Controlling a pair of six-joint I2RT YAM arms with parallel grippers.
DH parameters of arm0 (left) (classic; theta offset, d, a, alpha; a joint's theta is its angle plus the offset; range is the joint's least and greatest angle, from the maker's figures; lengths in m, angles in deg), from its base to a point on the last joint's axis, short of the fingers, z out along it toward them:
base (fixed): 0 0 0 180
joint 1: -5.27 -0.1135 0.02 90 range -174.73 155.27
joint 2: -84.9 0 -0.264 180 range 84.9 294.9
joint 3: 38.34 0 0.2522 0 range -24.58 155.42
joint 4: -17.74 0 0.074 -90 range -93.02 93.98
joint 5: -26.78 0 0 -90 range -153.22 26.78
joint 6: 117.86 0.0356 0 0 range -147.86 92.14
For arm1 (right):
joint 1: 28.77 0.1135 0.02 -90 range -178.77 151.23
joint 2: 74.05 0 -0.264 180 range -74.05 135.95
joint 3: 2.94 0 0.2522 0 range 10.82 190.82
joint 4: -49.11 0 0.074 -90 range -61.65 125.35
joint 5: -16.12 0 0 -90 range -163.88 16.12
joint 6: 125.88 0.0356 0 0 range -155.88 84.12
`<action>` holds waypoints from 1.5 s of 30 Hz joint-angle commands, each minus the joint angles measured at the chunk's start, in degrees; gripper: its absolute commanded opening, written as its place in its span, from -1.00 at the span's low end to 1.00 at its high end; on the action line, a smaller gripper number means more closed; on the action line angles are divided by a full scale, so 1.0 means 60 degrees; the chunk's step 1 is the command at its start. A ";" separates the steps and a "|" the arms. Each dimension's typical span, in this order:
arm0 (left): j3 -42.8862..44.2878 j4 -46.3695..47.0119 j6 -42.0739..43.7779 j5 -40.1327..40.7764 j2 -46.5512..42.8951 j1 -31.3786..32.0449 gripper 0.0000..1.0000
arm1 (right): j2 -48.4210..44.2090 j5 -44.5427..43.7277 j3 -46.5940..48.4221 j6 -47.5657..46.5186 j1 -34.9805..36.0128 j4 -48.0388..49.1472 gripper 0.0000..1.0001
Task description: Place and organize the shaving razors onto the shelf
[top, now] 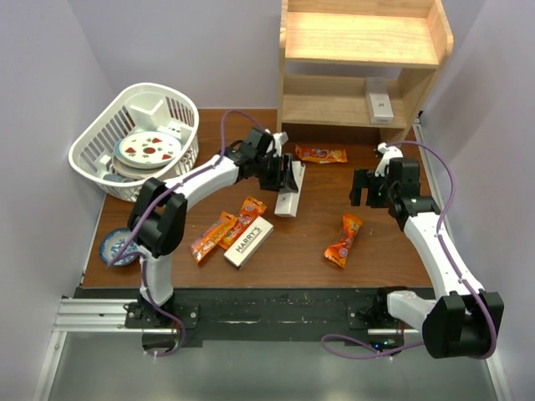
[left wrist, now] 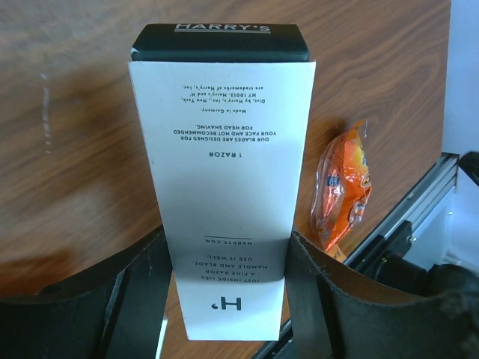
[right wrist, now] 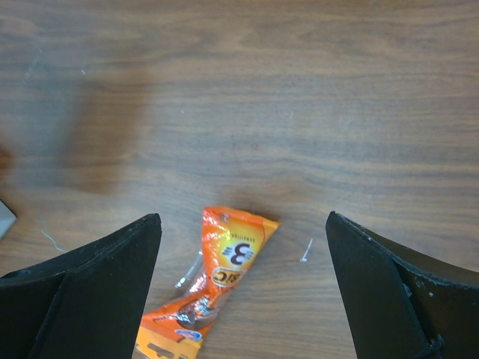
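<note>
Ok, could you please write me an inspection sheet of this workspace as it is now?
Surface: brown wooden table, no spill seen.
Job's things: first white cardboard razor box on the lower level of the light wooden shelf; second razor box flat on the table; third razor box in the left end effector.
Clutter: four crinkly orange packets; white plastic basket with plates; small blue dish.
End effectors: left shut on the third razor box; right end effector open, holding nothing.
Cables: purple cables along both arms.
Surroundings: pale walls; nothing else seen.
</note>
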 commanded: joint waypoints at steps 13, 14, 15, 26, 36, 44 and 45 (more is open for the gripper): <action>-0.2480 0.3392 -0.1012 -0.3763 -0.2387 -0.2084 0.95 | 0.1069 -0.0511 0.1362 0.0817 0.1757 -0.0200 0.97; -0.2687 0.3187 -0.0719 -0.3572 -0.2825 -0.2128 0.85 | 0.1232 -0.0482 0.1422 0.1254 0.2151 -0.0186 0.98; -0.2820 0.2852 -0.0325 -0.3295 -0.3047 -0.2143 0.79 | 0.1393 -0.0525 0.1451 0.1433 0.2372 -0.0201 0.97; -0.4637 0.1383 0.2184 -0.1680 -0.5919 -0.3079 0.65 | 0.4130 -0.1984 0.2900 0.4637 0.5477 -0.0888 0.97; -0.5267 0.1383 0.1832 -0.1915 -0.6886 -0.4954 0.66 | 0.5846 -0.4347 0.4395 0.6634 0.6607 -0.2324 0.97; -0.6028 0.1485 0.1481 -0.1988 -0.7341 -0.5292 0.66 | 0.6550 -0.4964 0.4864 0.7411 0.6857 -0.2736 0.97; -0.6102 0.1616 0.1365 -0.2061 -0.7385 -0.5322 0.66 | 0.6609 -0.4950 0.4908 0.7426 0.6857 -0.2605 0.96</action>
